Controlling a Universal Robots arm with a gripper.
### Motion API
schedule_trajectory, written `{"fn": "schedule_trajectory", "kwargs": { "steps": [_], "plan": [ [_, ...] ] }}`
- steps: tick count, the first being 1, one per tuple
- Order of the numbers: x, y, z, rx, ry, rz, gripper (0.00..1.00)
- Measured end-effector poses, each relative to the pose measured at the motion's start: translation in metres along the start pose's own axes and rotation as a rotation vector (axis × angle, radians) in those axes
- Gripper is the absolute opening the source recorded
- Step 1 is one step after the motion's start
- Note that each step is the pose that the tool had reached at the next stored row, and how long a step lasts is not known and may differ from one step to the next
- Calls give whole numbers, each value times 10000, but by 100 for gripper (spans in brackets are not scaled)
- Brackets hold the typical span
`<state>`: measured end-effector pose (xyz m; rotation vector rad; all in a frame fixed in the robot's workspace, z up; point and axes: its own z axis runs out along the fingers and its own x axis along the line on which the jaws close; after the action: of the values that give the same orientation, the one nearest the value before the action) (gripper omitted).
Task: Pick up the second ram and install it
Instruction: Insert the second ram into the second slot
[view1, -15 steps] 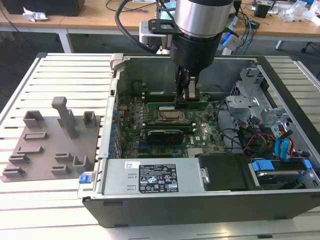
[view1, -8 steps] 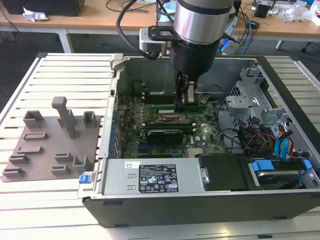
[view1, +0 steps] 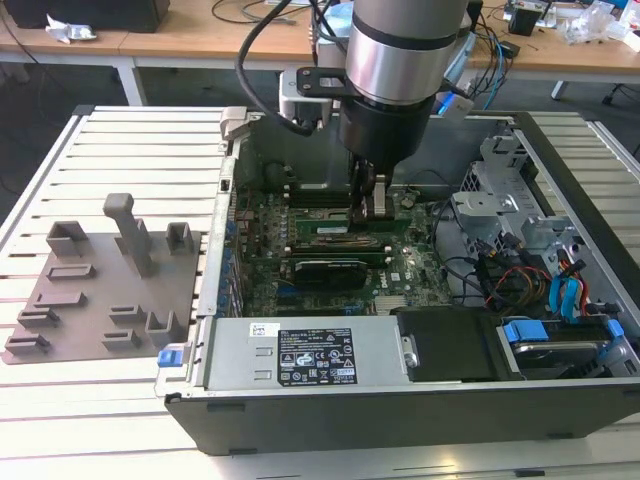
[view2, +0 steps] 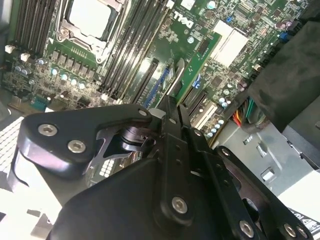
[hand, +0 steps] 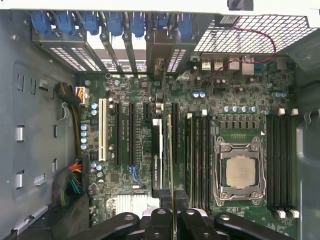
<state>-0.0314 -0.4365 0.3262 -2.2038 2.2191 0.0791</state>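
Fingers clamp second ram edge-on; chips hidden.

The second ram, a long, thin green circuit-board stick, is standing on edge and running parallel to the memory slots. The pincer is clamping it near the middle, and its green face is showing in the second wrist view.

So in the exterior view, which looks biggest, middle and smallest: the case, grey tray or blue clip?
1. Biggest: case
2. Middle: grey tray
3. Smallest: blue clip
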Motion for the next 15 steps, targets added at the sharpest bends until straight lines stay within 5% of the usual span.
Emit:
{"fn": "schedule_trajectory", "kwargs": {
  "steps": [10, 12, 15],
  "plan": [
    [1, -3, 170, 0, 2, 2, 13],
    [-29, 10, 198, 0, 1, 1, 13],
    [-173, 21, 236, 0, 0, 1, 13]
  ]
}}
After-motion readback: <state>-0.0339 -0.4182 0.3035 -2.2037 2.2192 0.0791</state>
